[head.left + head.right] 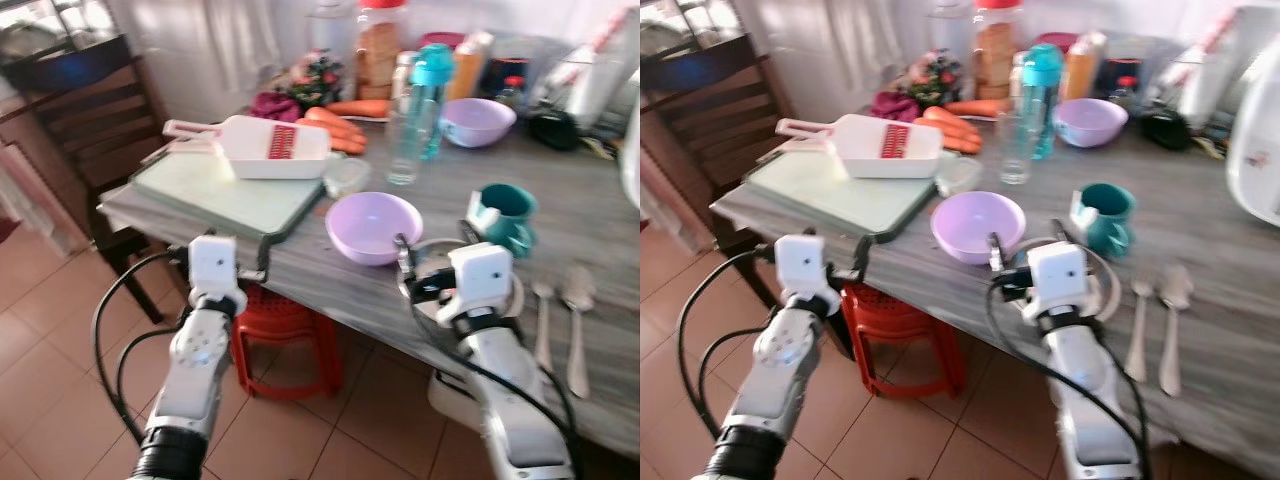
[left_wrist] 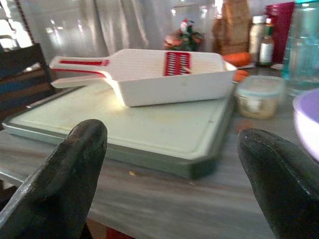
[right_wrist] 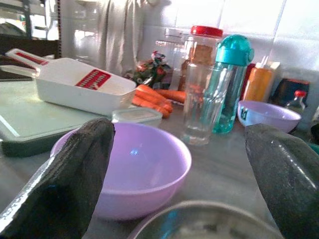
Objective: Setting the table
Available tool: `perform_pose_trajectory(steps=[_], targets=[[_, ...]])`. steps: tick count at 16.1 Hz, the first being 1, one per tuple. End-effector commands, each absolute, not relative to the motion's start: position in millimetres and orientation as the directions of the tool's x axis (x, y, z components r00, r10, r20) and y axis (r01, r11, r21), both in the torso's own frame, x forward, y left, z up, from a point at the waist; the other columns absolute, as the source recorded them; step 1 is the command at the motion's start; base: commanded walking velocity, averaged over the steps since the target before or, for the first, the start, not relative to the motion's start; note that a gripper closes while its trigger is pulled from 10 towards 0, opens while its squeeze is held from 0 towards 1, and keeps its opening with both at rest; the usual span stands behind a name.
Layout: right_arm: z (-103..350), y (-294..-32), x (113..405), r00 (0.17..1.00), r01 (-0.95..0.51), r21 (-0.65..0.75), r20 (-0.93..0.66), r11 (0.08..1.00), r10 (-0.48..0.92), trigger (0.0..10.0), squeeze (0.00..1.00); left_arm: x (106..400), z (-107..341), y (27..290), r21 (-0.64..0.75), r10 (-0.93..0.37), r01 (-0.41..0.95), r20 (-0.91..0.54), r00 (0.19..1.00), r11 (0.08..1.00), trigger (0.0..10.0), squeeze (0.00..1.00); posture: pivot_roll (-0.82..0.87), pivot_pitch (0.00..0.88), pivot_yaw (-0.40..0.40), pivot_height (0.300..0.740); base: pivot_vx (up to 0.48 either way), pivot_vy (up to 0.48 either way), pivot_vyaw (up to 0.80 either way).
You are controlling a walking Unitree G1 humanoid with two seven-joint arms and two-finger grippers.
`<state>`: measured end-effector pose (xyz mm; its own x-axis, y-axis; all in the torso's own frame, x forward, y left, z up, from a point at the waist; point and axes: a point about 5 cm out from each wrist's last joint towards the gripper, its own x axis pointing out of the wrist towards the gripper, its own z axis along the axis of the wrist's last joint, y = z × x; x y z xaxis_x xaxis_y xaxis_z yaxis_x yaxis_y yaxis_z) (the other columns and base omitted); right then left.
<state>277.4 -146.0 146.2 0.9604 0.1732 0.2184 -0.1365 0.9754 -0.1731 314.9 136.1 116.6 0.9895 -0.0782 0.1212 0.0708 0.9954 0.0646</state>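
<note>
Two lilac bowls (image 1: 374, 226), seemingly two spoons (image 1: 577, 330), one teal mug (image 1: 503, 215); both hands' fingers spread: left hand (image 2: 169, 164), right hand (image 3: 184, 169).

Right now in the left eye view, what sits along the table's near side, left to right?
Pale green cutting board → near lilac plastic bowl → teal mug → two metal spoons.

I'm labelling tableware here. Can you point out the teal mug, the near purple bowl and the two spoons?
teal mug (image 1: 505, 213): left eye view, its side wall.
near purple bowl (image 1: 374, 226): left eye view, inside wall.
two spoons (image 1: 577, 292): left eye view, right spoon's bowl.
</note>
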Motion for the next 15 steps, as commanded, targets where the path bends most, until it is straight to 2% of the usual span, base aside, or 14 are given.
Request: perform_pose_trajectory(steps=[1,15], targets=[[152.6,-134.6,276.8,0.946,-0.181,-0.165,0.240,0.970,0.217,10.0,0.00,316.3,115.0,150.0,0.094,-0.017,0.005,0.127,0.992,0.996,10.0,0.00,-0.04,0.000,0.053,0.740,0.000,0.000,0.80],[150.1,-131.4,276.6,0.944,-0.202,-0.156,0.230,0.967,0.235,10.0,0.00,318.7,112.1,155.0,0.124,0.020,-0.036,0.133,0.991,0.992,10.0,0.00,-0.04,0.000,0.064,0.740,0.000,0.000,0.80]])
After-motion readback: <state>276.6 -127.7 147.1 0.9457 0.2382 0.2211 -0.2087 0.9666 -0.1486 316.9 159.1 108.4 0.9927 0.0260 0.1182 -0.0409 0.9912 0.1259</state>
